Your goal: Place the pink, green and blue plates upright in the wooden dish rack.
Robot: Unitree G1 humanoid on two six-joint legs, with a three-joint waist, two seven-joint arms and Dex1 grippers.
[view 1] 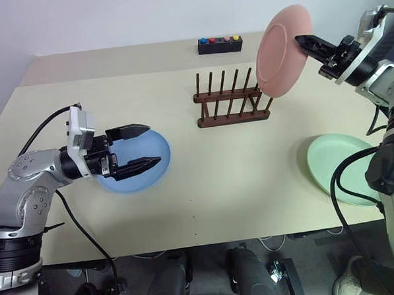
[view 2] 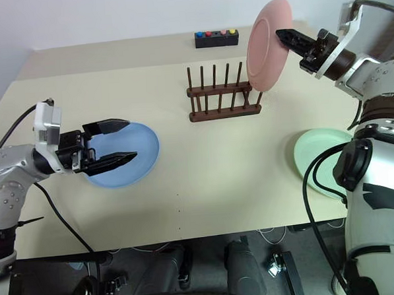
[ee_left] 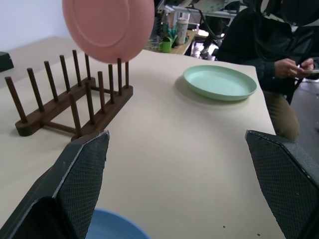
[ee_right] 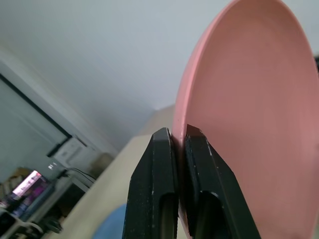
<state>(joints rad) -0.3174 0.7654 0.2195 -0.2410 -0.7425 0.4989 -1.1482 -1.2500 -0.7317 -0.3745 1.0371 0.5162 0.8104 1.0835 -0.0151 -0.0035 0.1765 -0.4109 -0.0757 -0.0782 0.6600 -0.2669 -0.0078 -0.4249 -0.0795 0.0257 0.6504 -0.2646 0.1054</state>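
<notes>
Head view: right gripper [view 1: 305, 41] fingers clamp the pink plate [view 1: 281, 50] by its rim, upright above the wooden dish rack [view 1: 231, 99]. Left gripper [view 1: 139, 148] fingers spread wide, empty, over the blue plate [view 1: 154, 150]; green plate [view 1: 336, 163] flat on the beige desk [view 1: 238, 178].

Left wrist: person seated beyond the desk.

Right wrist: rigid, smooth plate; a rim pinch looks slip-prone.

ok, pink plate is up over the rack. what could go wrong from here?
1. The right gripper pinches only the pink plate's rim, so it could swivel or slip.
2. The plate hangs over the rack's right end; its edge may land on a peg, not between them.
3. The rack looks light and may shift.
</notes>
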